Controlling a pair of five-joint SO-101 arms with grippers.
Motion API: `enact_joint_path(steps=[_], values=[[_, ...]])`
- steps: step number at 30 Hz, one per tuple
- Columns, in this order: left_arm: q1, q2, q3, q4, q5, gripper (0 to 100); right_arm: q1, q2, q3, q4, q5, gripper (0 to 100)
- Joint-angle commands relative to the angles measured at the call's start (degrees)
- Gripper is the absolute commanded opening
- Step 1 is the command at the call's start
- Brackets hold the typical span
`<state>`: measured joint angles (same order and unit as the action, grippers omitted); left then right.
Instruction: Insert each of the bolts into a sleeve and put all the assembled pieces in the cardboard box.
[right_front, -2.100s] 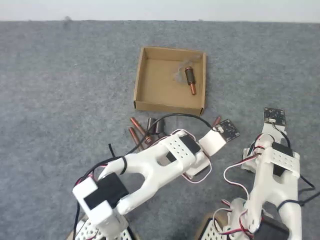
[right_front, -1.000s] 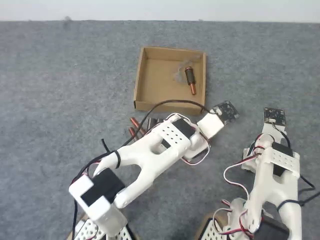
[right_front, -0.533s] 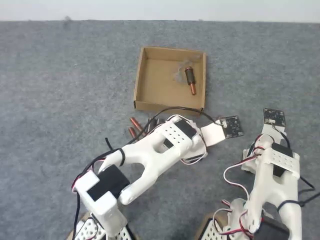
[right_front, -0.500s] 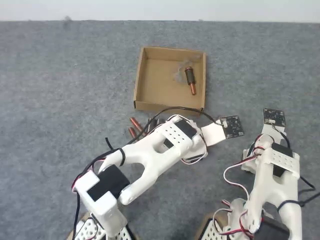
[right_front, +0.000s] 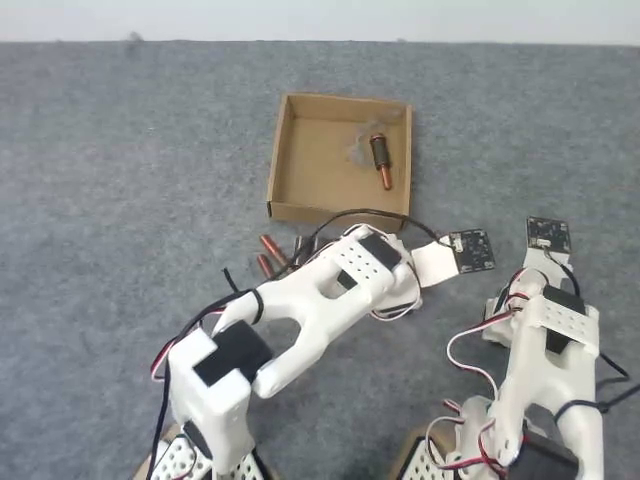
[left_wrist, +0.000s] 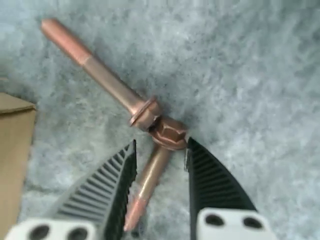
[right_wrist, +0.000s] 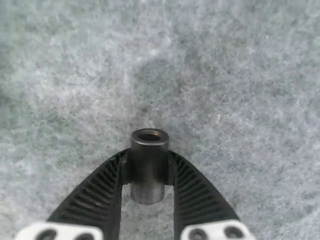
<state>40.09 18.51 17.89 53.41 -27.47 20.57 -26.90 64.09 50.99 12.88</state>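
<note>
1. Toward the middle of the grey table (right_front: 120, 200), just outside the near wall of the cardboard box (right_front: 285, 150), lie two loose copper bolts (right_front: 268, 243) and two dark spare sleeves (right_front: 298, 245). The left arm partly covers them.
2. The cardboard box sits past the table's middle, toward its far edge. One assembled piece (right_front: 380, 160) lies inside, close to the box's right wall.
3. The left gripper (left_wrist: 161, 150) is low over the table near the box's near right corner. Its jaws stand apart, one on each side of the shank of a bolt (left_wrist: 145, 187) lying flat. The far end of that shank meets the hex head of a crossing bolt (left_wrist: 105, 80), which angles away from the fingers.
4. The right gripper (right_wrist: 148, 161) is nearer the table's right edge, clamped on a held sleeve (right_wrist: 148, 172). The sleeve stands upright above the table, its open bore facing the wrist camera.
5. The step in hand looks like picking up a bolt to mate with the held sleeve, with several pieces left to assemble. Next, the left jaws should close on the shank alone, clear of the other bolt's head. The bolt then needs lifting and its tip lining up squarely with the bore.
</note>
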Motion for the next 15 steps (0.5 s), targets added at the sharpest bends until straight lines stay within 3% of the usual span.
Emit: enact_joint_path(steps=[1,6,12,15], values=[[-0.2,0.0,-3.4,1.6,-0.8,15,0.2,-2.7,-0.2,-0.6,0.8,0.8],[-0.1,0.9,-4.7,1.7,-0.8,15,0.2,-2.7,-0.2,-0.6,0.8,0.7],[1.8,0.9,-4.5,1.8,-1.7,1,0.2,-2.7,-0.2,-0.6,0.9,0.7],[2.1,0.4,-2.9,1.9,-3.3,1,0.2,-2.7,-0.2,-0.6,0.9,0.7]])
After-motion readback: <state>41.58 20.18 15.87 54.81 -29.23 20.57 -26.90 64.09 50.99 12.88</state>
